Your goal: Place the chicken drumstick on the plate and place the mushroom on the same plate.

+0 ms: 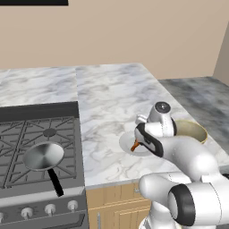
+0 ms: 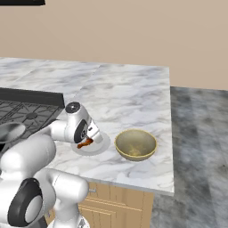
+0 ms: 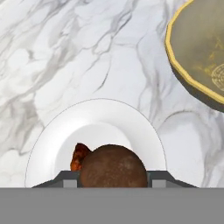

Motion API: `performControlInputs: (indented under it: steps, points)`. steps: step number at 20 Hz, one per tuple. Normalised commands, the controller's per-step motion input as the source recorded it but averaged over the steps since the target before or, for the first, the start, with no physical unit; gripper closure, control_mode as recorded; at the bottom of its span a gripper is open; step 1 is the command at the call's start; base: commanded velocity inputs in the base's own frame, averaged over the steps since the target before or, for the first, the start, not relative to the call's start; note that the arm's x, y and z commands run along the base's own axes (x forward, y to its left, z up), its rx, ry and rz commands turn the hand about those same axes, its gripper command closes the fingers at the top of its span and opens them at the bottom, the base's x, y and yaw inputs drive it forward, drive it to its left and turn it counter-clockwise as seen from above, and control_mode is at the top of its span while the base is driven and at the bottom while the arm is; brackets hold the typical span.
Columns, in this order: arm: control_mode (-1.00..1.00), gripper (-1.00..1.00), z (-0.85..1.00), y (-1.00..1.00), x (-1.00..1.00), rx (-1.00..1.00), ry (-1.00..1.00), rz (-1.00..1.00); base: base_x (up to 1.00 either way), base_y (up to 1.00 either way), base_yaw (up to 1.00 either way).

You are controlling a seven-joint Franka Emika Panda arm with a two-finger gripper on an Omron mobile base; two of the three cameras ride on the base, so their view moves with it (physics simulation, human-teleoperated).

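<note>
The marble counter runs from the far wall to the near edge, with a gas stove set into it on the left. On the stove's near burner sits a steel frying pan, its black handle pointing toward the near edge. Near the counter's right near corner stands a tan-yellow bowl, just right of the plate and not touching it. The pale round plate lies close to the near edge, partly under the arm's wrist.

The tool hangs low over the plate, its fingers set apart on either side of a round brown mushroom and pinching it. In the hand view the mushroom sits over the plate's near part. The chicken drumstick lies on the plate, just left of the mushroom; whether the two touch I cannot tell. From the right base view the drumstick shows reddish-orange beneath the wrist.
</note>
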Motion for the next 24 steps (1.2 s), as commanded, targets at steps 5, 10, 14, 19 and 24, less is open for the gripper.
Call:
performControlInputs:
  steps: [5,10,14,19,24]
  points:
    - [-1.00,-1.00,-0.09,0.00,0.07,0.00,0.00,0.00,0.00,0.00,0.00]
    - [-1.00,-1.00,0.00,0.00,0.00,0.00,0.00,0.00,0.00,0.00,0.00]
    - [-1.00,-1.00,0.00,0.00,0.00,0.00,0.00,0.00,0.00,0.00,0.00]
    - [-1.00,-1.00,0.31,0.02,-0.04,0.00,0.00,0.00,0.00,0.00,0.00]
    - [-1.00,-1.00,0.89,0.54,-0.82,-0.06,0.00,0.14,0.00,0.00,0.00]
